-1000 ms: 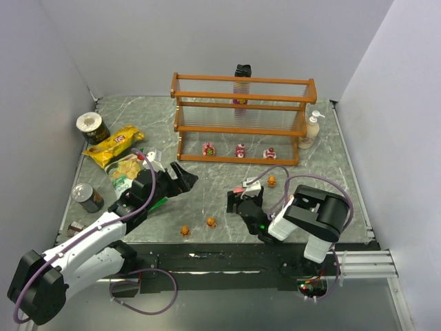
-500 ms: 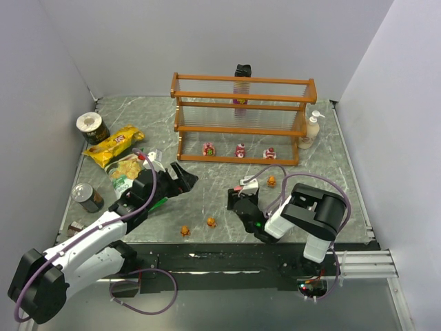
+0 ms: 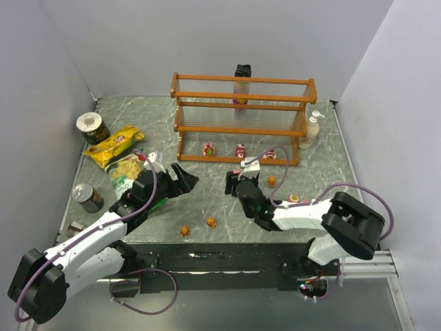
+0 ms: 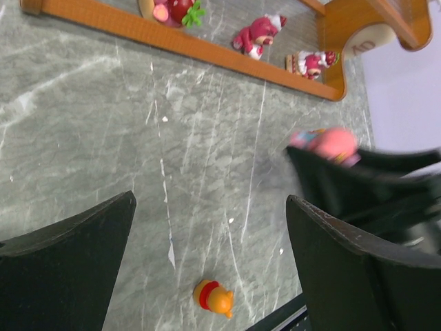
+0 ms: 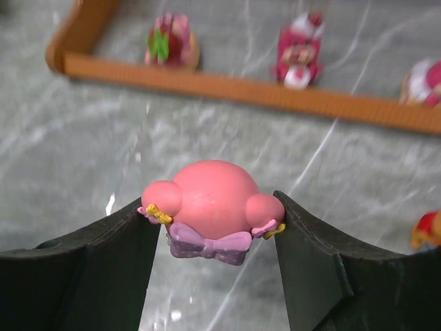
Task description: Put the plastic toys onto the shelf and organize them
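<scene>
The shelf [image 3: 241, 117] stands at the back of the table, with three pink/red toys on its bottom tier [image 3: 209, 148] [image 3: 240, 150] [image 3: 269, 153]. My right gripper [image 3: 240, 181] is shut on a pink round-eared toy with a purple bow [image 5: 213, 203], held above the table in front of the shelf's bottom rail [image 5: 241, 88]. My left gripper [image 3: 183, 176] is open and empty, left of the right one. Orange toys lie on the table [image 3: 185, 230] [image 3: 211, 222] [image 3: 271, 181]; one shows below the left gripper [image 4: 213, 298]. Another pink toy [image 3: 294, 198] lies by the right arm.
Chip bags [image 3: 114, 145] [image 3: 126, 174] and cans [image 3: 91, 126] [image 3: 86, 197] sit at the left. A soap bottle [image 3: 311, 131] stands at the shelf's right end. A dark-capped bottle stands behind the shelf.
My right arm has stretched forward, carrying the pink toy closer to the shelf's bottom tier. My left arm has barely moved.
</scene>
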`<state>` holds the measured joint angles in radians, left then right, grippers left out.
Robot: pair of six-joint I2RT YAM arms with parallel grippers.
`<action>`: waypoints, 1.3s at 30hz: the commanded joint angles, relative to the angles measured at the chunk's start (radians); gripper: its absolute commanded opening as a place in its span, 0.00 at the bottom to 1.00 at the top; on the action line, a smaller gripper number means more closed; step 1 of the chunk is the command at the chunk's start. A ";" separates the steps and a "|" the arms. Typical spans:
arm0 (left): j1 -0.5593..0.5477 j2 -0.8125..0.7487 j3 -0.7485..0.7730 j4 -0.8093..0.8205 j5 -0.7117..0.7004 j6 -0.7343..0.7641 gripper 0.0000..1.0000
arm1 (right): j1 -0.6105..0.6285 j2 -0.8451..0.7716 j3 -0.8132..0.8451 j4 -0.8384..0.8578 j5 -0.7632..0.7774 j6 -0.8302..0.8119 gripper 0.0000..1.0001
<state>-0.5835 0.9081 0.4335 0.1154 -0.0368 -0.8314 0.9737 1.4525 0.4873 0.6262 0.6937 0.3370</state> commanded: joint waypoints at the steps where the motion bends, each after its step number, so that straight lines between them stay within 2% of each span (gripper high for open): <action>1: 0.004 0.002 -0.015 0.049 0.029 0.009 0.96 | -0.065 -0.063 0.069 -0.040 0.000 -0.076 0.23; 9: 0.004 -0.014 -0.019 0.049 0.029 0.011 0.96 | -0.271 -0.077 0.215 -0.071 -0.088 -0.170 0.24; 16: 0.004 -0.012 -0.022 0.049 0.029 0.012 0.96 | -0.374 -0.001 0.367 -0.158 -0.148 -0.204 0.25; 23: 0.004 0.003 -0.022 0.056 0.029 0.012 0.96 | -0.440 0.065 0.474 -0.243 -0.211 -0.204 0.25; 39: 0.004 0.057 -0.016 0.075 0.029 0.014 0.96 | -0.533 0.126 0.502 -0.229 -0.181 -0.197 0.26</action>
<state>-0.5827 0.9577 0.4133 0.1459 -0.0223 -0.8310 0.4606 1.5558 0.9382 0.3729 0.4854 0.1478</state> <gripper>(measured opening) 0.966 0.692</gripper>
